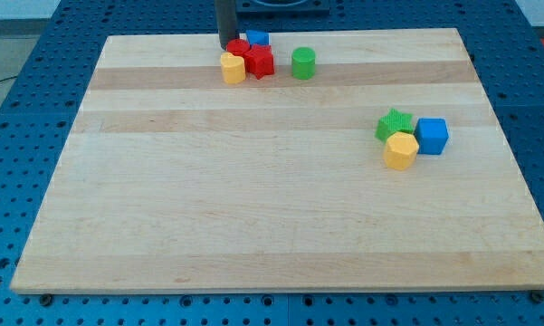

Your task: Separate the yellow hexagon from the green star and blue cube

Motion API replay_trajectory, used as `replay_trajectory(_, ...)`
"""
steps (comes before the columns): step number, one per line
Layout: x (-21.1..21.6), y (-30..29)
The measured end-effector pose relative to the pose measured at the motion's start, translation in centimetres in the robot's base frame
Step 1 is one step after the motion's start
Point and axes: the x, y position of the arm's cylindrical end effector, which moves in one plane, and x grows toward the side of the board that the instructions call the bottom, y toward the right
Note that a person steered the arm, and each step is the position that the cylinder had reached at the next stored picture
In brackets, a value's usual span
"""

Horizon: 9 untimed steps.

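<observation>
The yellow hexagon (401, 150) lies at the view's right, touching the green star (395, 125) just above it and the blue cube (432, 136) to its upper right. My tip (226, 47) is far away at the view's top, left of centre, right beside a second cluster of blocks and touching or nearly touching its red cylinder (238, 48). The rod comes down from the view's top edge.
The top cluster holds a yellow block (233, 68), a red star-like block (260, 62), the red cylinder and a small blue block (258, 39). A green cylinder (303, 62) stands alone just to their right. The wooden board (253, 217) lies on a blue perforated table.
</observation>
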Motion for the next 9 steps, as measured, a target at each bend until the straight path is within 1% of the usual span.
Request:
replay_trajectory(1,2.9,-4.2)
replay_trajectory(2,11.7,-3.9)
replay_trajectory(3,14.4,6.1)
replay_trajectory(4,10.9,16.9)
replay_trajectory(5,12.5,27.5)
replay_trajectory(6,19.2,30.6)
replay_trajectory(7,26.4,30.4)
replay_trajectory(8,31.2,30.4)
replay_trajectory(9,26.7,34.1)
